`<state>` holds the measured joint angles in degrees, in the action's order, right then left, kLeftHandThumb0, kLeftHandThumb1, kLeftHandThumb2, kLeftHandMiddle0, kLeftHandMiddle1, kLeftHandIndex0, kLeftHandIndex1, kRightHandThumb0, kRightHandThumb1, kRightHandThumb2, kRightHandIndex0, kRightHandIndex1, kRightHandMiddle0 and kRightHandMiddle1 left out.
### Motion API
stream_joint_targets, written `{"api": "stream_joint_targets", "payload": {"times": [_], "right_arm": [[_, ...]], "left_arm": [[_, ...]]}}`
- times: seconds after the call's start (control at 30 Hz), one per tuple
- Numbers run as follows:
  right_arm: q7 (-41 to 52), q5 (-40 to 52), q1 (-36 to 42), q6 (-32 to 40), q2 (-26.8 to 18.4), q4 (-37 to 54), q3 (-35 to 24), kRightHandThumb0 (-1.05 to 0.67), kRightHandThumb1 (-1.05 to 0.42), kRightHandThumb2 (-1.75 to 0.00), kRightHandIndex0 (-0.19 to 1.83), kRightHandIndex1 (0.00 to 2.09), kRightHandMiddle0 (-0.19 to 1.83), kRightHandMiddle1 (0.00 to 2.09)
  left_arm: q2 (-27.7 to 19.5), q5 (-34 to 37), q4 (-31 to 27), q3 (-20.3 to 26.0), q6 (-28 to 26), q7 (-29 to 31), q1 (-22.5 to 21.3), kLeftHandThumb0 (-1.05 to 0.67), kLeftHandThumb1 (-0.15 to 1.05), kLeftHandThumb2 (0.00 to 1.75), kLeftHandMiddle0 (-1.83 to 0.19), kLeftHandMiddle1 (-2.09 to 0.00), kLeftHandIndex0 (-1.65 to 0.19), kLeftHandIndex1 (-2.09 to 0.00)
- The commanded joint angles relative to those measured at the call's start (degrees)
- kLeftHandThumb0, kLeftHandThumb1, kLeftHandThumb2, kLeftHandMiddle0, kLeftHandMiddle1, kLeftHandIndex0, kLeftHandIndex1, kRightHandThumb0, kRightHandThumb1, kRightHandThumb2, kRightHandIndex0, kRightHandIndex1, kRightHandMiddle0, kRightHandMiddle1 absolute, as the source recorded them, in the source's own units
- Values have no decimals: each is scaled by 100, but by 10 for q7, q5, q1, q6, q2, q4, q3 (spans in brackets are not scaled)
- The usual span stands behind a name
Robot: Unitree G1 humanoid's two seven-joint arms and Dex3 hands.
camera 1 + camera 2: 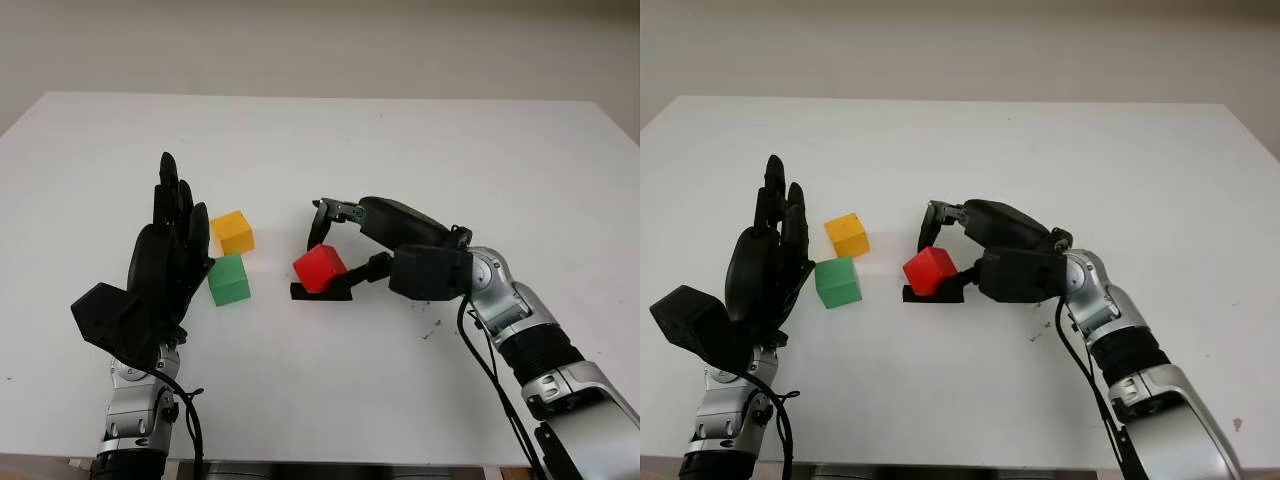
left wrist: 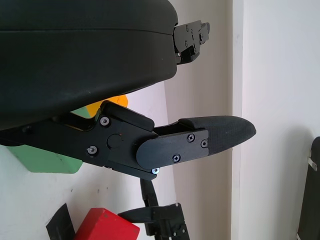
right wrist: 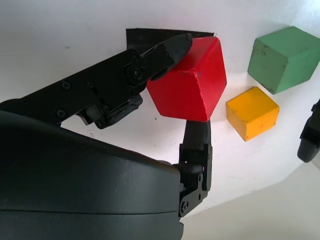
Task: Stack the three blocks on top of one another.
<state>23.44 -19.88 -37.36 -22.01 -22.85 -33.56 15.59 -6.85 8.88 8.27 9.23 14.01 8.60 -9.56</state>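
Note:
A red block point(image 1: 320, 268) is near the middle of the white table point(image 1: 420, 150), tilted, and my right hand point(image 1: 312, 254) is shut on it with one finger over its top and the thumb low at its front. I cannot tell whether it still touches the table. In the right wrist view the red block point(image 3: 192, 82) sits between the black fingers point(image 3: 170, 47). To its left lie a green block point(image 1: 229, 280) and, just behind that, a yellow block point(image 1: 233, 232), both flat on the table. My left hand point(image 1: 176, 205) is held open and nearly level just left of the green block.
The table's front edge runs close under both forearms. Small dark specks point(image 1: 430, 328) mark the surface right of the red block. A pale wall point(image 1: 320, 40) rises behind the table's far edge.

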Motion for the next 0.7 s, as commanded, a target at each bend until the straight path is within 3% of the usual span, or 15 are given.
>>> {"api": "stream_joint_targets", "payload": {"times": [0.0,0.67], "right_arm": [[7,14,9,9,-4,14,-9,-41,-92,-5,21,6,35,163],[-3,-9,48,66,-25,67,-11,-37,-95,-6,20,5,24,164]], "left_arm": [[0,0,-4,0,2,-1,-3,-74,105,58,19,0,19,0],[-3,4,-3,3,5,3,-3,-73,105,58,19,0,19,0]]}}
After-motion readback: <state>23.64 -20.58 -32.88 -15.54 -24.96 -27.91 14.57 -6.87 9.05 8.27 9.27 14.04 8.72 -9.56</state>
